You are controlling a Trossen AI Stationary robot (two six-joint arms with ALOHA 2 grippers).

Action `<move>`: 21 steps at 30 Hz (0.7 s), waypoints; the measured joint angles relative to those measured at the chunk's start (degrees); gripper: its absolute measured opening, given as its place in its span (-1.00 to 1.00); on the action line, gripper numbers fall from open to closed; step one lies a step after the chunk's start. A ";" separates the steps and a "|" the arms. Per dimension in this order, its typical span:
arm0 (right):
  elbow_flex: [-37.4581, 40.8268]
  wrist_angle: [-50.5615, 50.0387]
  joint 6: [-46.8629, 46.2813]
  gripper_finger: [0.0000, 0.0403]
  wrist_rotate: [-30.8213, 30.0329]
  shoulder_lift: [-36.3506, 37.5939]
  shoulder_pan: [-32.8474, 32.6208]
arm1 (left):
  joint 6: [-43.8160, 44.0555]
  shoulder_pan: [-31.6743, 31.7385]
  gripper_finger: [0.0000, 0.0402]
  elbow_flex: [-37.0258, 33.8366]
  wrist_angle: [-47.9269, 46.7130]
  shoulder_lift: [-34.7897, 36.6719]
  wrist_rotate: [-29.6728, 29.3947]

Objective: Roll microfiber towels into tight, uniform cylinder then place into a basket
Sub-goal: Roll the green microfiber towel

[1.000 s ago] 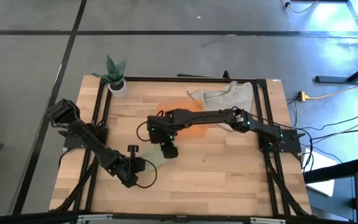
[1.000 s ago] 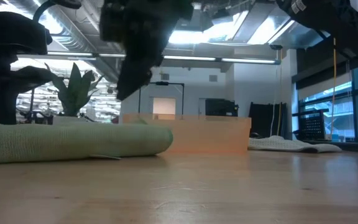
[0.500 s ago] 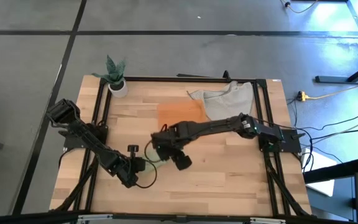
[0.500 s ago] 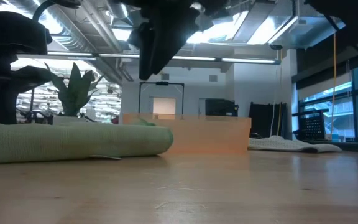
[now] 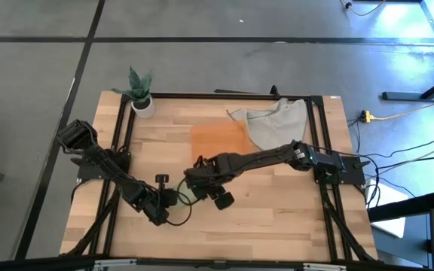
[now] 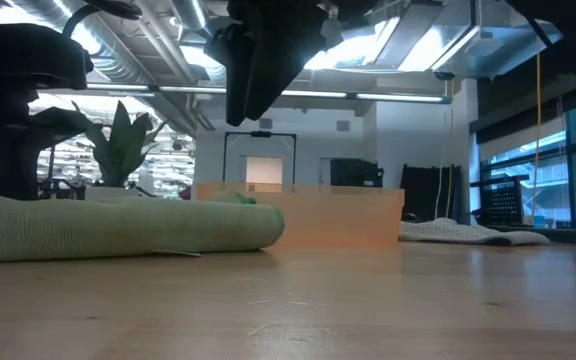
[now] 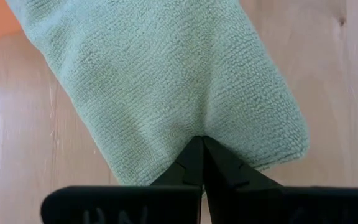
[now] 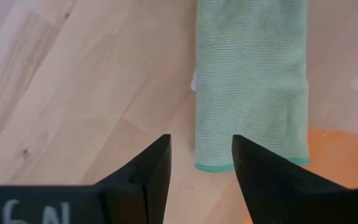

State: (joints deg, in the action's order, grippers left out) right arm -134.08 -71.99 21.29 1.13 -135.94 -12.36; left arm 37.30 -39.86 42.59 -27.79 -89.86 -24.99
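Observation:
A green towel, rolled into a cylinder, lies on its side on the wooden table left of centre. My left gripper is shut, its tips on the roll's near-left end. My right gripper hangs open well above the table, over the roll's other end. Nothing is between its fingers, and the roll lies on the table ahead of its fingertips. The orange basket stands just beyond the roll's far end. My left gripper has its shut fingertips sunk into the top of the roll close to its near-left end, slanting down from the table's left. The cloth dimples and creases at the tips. Whether a fold is caught between them I cannot tell. The roll lies flat on the table.
A crumpled grey towel lies at the far right of the table, behind the basket. A small white plant pot stands at the far left corner. Bare wood stretches along the near half of the table.
My right gripper has left its place over the roll's middle and gone toward the table's near and right edges, rising a little and rolling at the wrist. It has stayed open. The roll has slid a little toward the right.

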 joint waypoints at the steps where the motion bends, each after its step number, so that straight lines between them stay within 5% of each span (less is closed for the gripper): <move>1: 0.00 0.00 0.01 -0.16 0.00 0.00 0.00 | 0.00 0.00 -1.00 0.00 0.00 0.00 0.00; 21: 0.00 2.58 0.01 -0.16 -0.02 0.00 0.02 | 0.00 0.00 -1.00 0.00 0.04 0.00 -0.02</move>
State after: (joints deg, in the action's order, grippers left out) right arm -134.08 -69.41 21.30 1.10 -135.94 -12.34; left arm 37.30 -39.86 42.59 -27.75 -89.86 -25.02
